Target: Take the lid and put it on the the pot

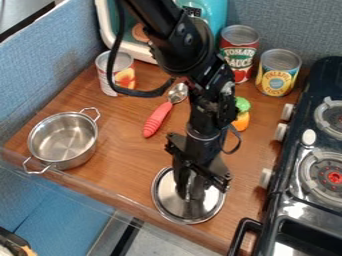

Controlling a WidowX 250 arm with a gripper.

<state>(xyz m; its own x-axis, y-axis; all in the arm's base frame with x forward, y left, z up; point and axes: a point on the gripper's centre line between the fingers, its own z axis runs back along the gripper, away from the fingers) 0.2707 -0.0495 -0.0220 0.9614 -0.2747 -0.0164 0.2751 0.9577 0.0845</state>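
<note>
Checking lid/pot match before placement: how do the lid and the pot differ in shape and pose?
Shape: the lid is a shallow disc; the pot is a deep, open vessel.
Handles: the pot has two loop handles at its rim; the lid has none at its edge.
Position: the lid is below the end effector; the pot stands apart, near the counter's left side.
Shared: both round, shiny metal.

Blue-gray fabric walls [47, 70]—brown wooden tabletop [123, 187].

Open lane ran across the wood counter [123, 162] between lid [202, 209] and pot [63, 136]. Spoon [157, 119] lay farther back; cans [276, 75] stood behind, stove [312, 131] to the right.
</note>
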